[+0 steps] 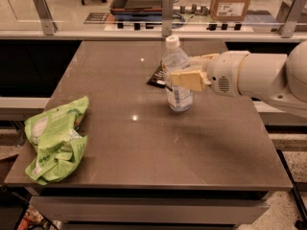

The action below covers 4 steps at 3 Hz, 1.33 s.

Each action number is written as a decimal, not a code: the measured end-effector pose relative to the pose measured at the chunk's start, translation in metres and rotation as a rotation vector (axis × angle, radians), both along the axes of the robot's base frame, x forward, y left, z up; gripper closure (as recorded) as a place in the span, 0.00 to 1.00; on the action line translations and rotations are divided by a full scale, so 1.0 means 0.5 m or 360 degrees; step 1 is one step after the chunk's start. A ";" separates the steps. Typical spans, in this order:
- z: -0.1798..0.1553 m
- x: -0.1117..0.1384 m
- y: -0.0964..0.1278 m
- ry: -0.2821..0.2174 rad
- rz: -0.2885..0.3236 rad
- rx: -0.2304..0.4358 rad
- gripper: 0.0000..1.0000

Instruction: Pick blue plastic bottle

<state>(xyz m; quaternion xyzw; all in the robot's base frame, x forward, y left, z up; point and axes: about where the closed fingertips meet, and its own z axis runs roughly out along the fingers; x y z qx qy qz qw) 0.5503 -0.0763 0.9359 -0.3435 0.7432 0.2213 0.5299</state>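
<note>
The blue plastic bottle [180, 98], clear with a white cap and a white label, stands upright on the brown table [144, 143], right of centre toward the back. My gripper [184, 69] reaches in from the right at the bottle's mid-height. One cream finger [188, 79] lies across the front of the bottle and the other shows behind it. The gripper is closing on the bottle, whose base is still at the table surface.
A flat black packet [156, 76] lies just behind and left of the bottle. A crumpled green bag [55, 138] lies at the table's front left edge. A glass rail with metal posts [167, 8] runs along the back, with a cardboard box [231, 1] beyond it.
</note>
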 end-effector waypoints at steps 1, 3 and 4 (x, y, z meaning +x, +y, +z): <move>0.003 -0.002 0.005 -0.0004 0.0006 -0.0003 0.88; 0.006 -0.003 0.010 -0.0008 0.0011 -0.0006 1.00; 0.033 -0.002 0.005 -0.0032 0.0050 0.0018 1.00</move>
